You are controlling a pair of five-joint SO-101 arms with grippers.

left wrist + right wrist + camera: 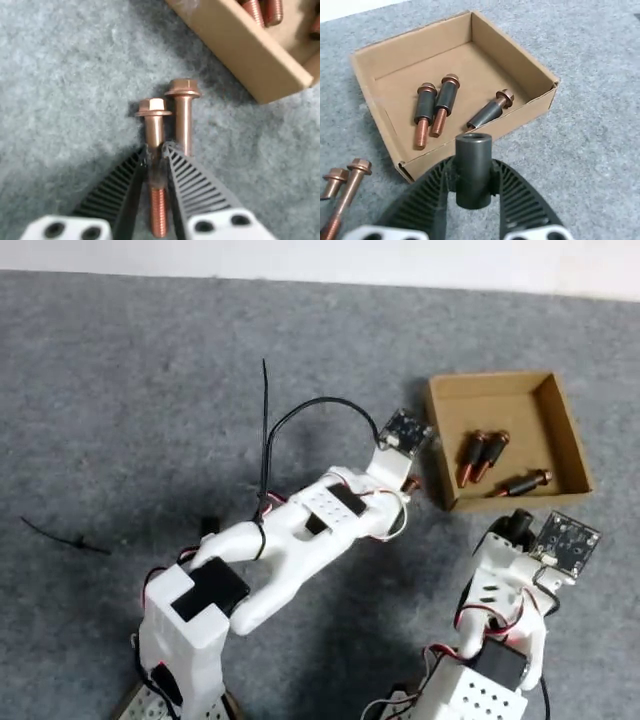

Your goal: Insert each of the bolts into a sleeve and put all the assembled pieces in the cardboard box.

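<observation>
Threads on the pinched bolt: how much shows?

— A good length. In the left wrist view the left gripper [156, 149] has its black ribbed fingers pressed onto the shank of a copper-coloured bolt with a flanged hex head [153, 125]. The threaded end stops just inside the picture's edge. Whether it rests on the grey felt table [60, 75] or hangs just above it, I cannot tell. A second copper bolt [183, 112] lies just beside it, parallel, its lower shank hidden behind a finger.

And from above?

— The left gripper sits under its wrist camera there, so its fingers can't be made out. The shallow brown cardboard box [520, 498] lies at 2 o'clock on the table. The left arm ends just off the box's 8 o'clock corner, and the right arm is at 5 o'clock.

The sleeve?

— The right gripper [472, 172] pinches a black cylindrical sleeve [473, 147], its open bore towards the camera and its far end buried between the fingers.

Inside the box?

— Three assembled pieces, each a copper bolt in a black sleeve. Two lie side by side [426, 111] [443, 100], with heads and threads sticking out. The third piece [489, 114] lies apart and slanted, its thread end hidden behind the box wall.

Anything unclear?

— A small dark object [208, 527] by the left arm, too small to tell.
</observation>
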